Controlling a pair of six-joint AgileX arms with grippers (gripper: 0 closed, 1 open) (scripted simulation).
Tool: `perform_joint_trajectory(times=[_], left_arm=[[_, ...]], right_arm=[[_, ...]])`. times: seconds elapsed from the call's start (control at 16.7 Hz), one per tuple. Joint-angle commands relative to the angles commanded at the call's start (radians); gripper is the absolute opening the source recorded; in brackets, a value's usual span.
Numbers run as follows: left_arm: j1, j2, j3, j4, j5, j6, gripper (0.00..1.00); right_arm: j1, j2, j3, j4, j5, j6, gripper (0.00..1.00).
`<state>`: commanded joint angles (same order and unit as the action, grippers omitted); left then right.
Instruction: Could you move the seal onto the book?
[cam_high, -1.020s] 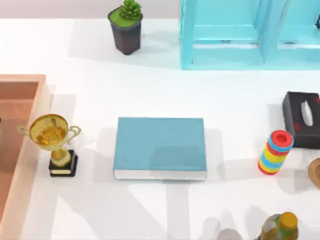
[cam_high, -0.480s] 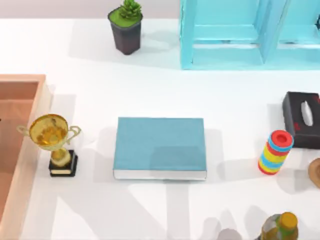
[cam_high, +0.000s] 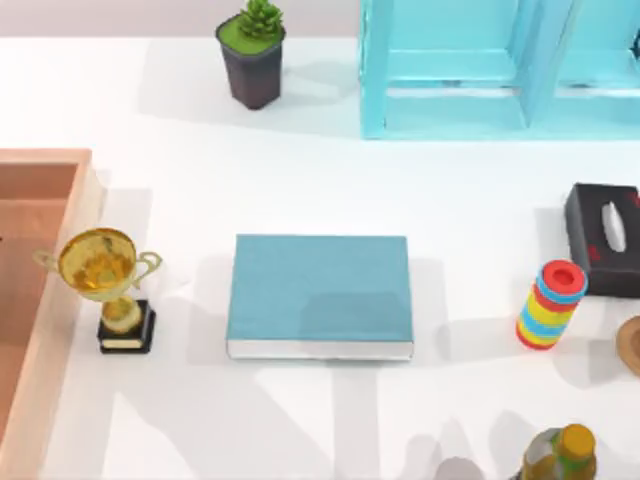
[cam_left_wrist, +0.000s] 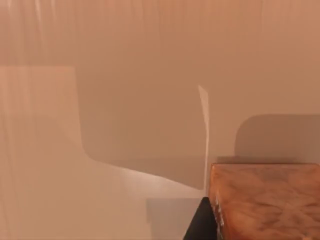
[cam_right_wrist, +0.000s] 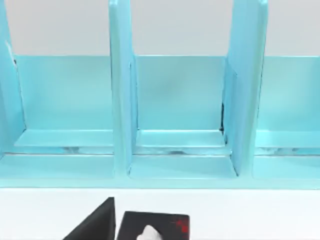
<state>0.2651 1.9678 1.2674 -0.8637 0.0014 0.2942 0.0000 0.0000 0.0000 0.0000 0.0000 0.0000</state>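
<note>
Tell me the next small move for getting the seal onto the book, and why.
Probably bring the seal at the left gripper up out of the wooden box on the left and toward the book: the seal is on that gripper's side, and the book lies bare.

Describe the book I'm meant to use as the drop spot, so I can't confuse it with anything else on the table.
Start from the light-blue shelf frame at the table's far edge and come toward the near edge to the table's middle. The book lies flat there, apart from everything else. Unlike its neighbours, it is a wide rectangle with a plain teal cover and white page edges.
</note>
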Motion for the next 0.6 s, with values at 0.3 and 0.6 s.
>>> perform_joint_trajectory(times=[0.3, 0.6], left_arm=[[-0.136, -0.11, 0.158, -0.094, -0.065, -0.127, 0.0], [-0.343, -0.196, 0.373, -0.306, -0.088, -0.294, 0.0]], right_arm=[[0.0, 0.0, 0.0, 0.0, 0.0, 0.0, 1.0], [0.0, 0.0, 0.0, 0.0, 0.0, 0.0, 1.0]])
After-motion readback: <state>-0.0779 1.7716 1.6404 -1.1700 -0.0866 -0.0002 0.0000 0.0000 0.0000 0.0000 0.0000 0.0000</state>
